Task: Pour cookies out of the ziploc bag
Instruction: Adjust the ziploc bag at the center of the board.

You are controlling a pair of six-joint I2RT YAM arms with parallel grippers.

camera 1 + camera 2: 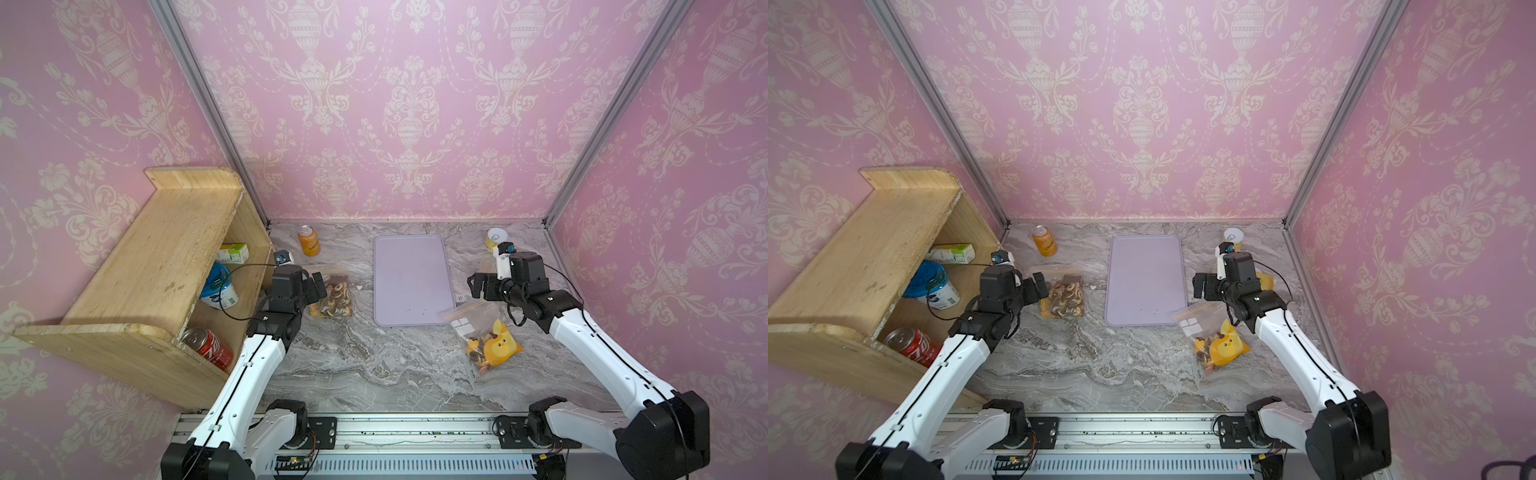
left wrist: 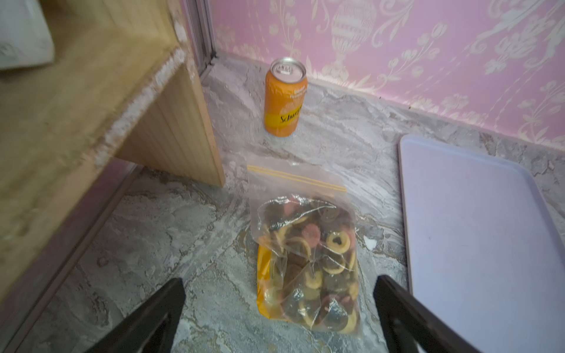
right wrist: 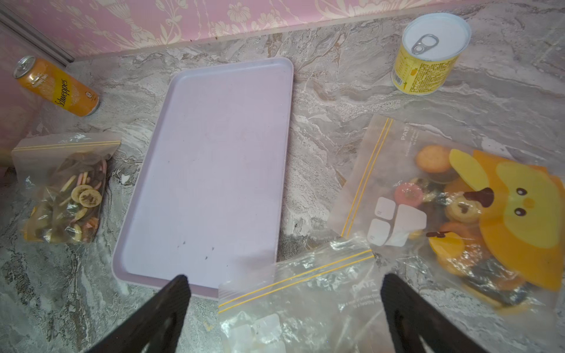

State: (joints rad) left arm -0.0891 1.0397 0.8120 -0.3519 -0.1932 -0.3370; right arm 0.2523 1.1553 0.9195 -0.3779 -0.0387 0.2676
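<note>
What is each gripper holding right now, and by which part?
Nothing. The left gripper is open near the clear plastic zip bag of small round cookies, not gripping it; the right gripper is open and empty.

white arm links (image 1: 266, 365), black motor joints (image 1: 665, 436), thin black cables (image 1: 243, 374), dark tapered fingers (image 2: 146, 321)

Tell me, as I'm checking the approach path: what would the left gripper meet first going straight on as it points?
Probably the clear zip-top plastic bag of small round cookies lying ahead of the open left gripper; how far is unclear.
</note>
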